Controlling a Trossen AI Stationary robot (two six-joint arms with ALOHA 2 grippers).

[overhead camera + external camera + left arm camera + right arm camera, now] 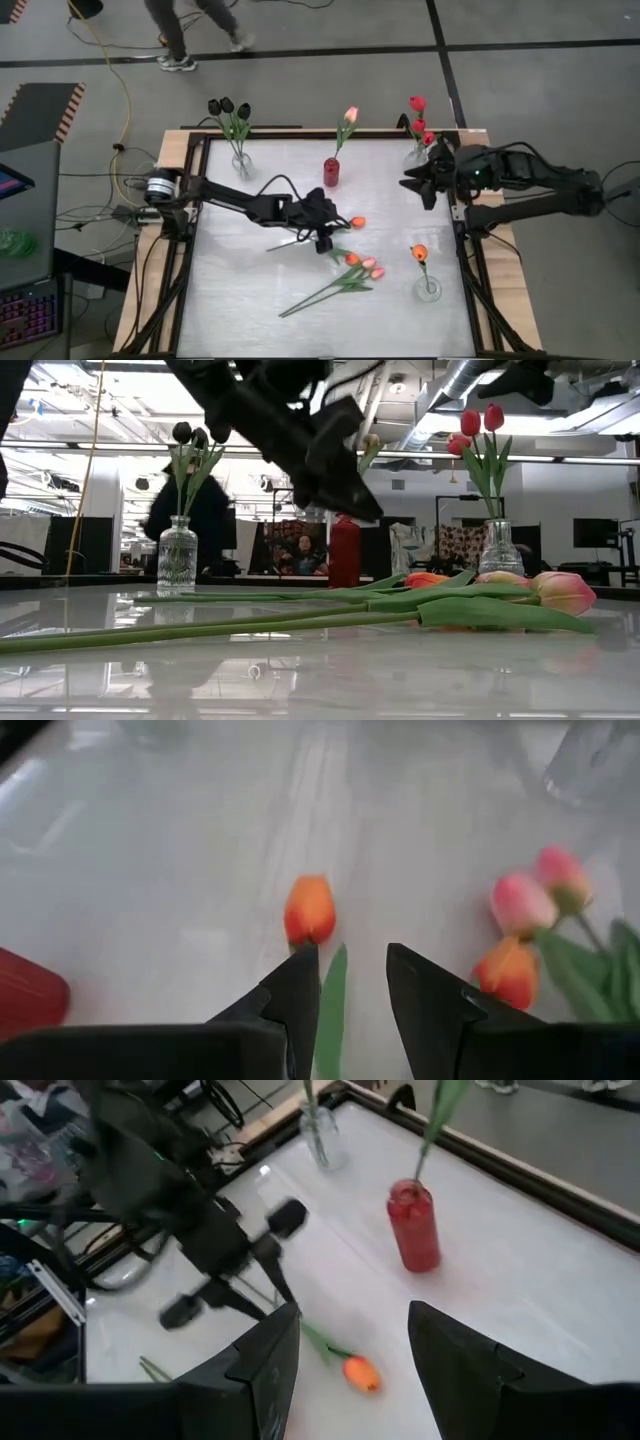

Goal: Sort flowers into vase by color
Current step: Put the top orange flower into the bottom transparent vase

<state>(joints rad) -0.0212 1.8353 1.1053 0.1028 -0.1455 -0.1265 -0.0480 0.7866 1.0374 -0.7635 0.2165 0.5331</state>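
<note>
My left gripper (330, 238) (352, 955) hangs open above the table's middle, over the stem of an orange tulip (358, 222) (310, 910) that lies flat; a green leaf (333, 1005) shows between its fingers. More loose tulips (362, 266), orange and pink, lie toward the near side. My right gripper (412, 183) (355, 1320) is open and raised beside the clear vase of red tulips (418, 150) at the far right corner. Black tulips stand in a clear vase (240, 160), a pink one in a red vase (331, 172), an orange one in a clear vase (427, 288).
A black frame (185, 140) rims the white table top. Bare table lies at the near left. A person's legs (180, 40) show on the floor beyond the far edge. A monitor and keyboard (25, 300) stand off the table's left.
</note>
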